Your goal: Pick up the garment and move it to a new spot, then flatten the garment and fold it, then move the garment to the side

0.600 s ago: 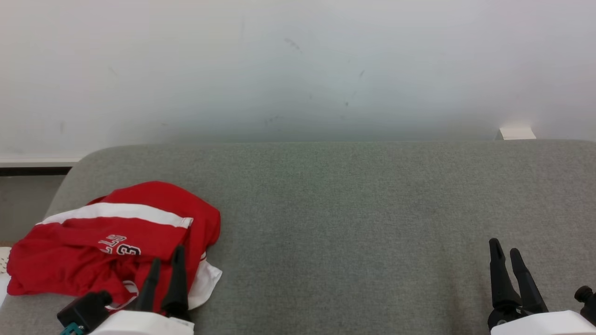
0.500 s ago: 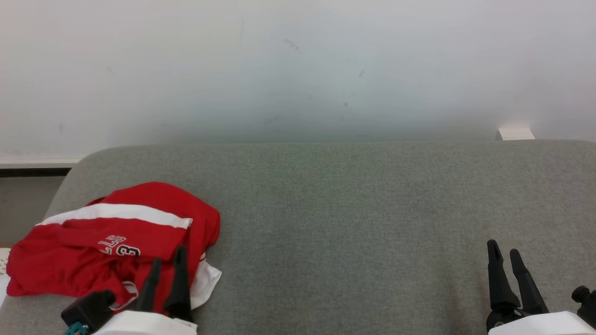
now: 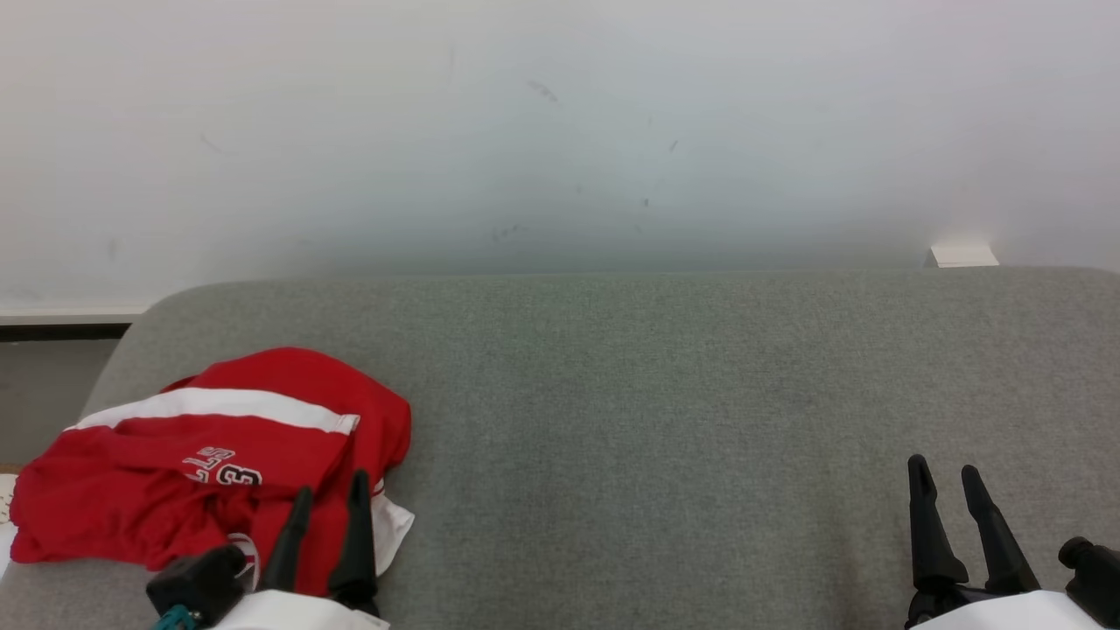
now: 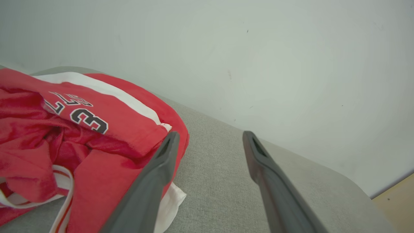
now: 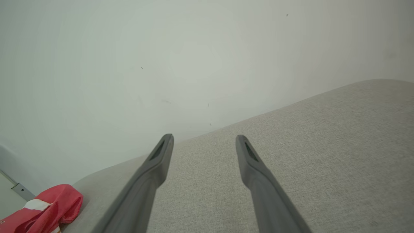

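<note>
while wide-fingered and empty, left gripper (image 3: pixel 331 486) by the red garment (image 3: pixel 201 437), right gripper (image 3: pixel 942 466) well apart

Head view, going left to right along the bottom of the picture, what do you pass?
Red garment → left end effector, open, in front of the garment's right part → bare stretch of grey cushion → right end effector, open.

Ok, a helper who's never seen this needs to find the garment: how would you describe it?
Find the wide grey cushion against the white wall. At its left end lies a crumpled garment, by the left end effector. It is the one red thing there, with a white stripe and a black 3.
</note>
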Tool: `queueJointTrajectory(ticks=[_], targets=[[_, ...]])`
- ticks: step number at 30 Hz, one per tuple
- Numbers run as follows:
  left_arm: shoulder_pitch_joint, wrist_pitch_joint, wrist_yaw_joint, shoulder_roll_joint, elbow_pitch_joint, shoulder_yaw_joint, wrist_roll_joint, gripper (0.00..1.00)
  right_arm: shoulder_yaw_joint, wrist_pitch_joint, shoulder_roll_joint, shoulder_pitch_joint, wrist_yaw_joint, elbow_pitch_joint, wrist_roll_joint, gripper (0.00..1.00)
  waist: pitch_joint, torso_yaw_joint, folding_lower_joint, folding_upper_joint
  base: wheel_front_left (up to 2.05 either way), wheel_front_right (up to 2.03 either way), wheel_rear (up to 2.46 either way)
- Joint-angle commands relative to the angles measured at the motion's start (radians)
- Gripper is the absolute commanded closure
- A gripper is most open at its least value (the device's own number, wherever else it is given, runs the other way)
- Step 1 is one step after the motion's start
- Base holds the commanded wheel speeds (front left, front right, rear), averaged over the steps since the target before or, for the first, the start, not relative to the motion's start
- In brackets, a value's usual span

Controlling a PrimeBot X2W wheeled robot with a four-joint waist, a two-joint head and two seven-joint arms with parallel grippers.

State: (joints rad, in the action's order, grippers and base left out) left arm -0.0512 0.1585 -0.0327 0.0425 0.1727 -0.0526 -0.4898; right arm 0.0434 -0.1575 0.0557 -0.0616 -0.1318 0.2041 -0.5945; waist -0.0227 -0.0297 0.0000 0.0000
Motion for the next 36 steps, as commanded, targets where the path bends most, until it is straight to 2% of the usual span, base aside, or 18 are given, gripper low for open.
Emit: queueJointTrajectory(ticks=[1,20,36], targets=[[0.002,0.007,0.004,0.008,-0.006,-0.001,0.031,0.0,-0.003,-0.009,0.0,-0.002,0.001,-0.002,0.022,0.0,0.0,-0.001,0.0,0.0,0.0,0.0,0.0],[0.01,0.051,0.014,0.009,-0.011,-0.018,0.151,0.0,0.028,-0.051,-0.005,0.007,0.002,0.003,0.163,0.0,-0.005,-0.006,0.0,0.0,0.0,0.0,0.0],[0.01,0.085,0.02,0.01,-0.003,-0.04,0.218,0.0,0.037,-0.084,-0.005,0.014,0.002,0.014,0.23,0.0,-0.004,-0.012,0.0,0.0,0.0,0.0,0.0]])
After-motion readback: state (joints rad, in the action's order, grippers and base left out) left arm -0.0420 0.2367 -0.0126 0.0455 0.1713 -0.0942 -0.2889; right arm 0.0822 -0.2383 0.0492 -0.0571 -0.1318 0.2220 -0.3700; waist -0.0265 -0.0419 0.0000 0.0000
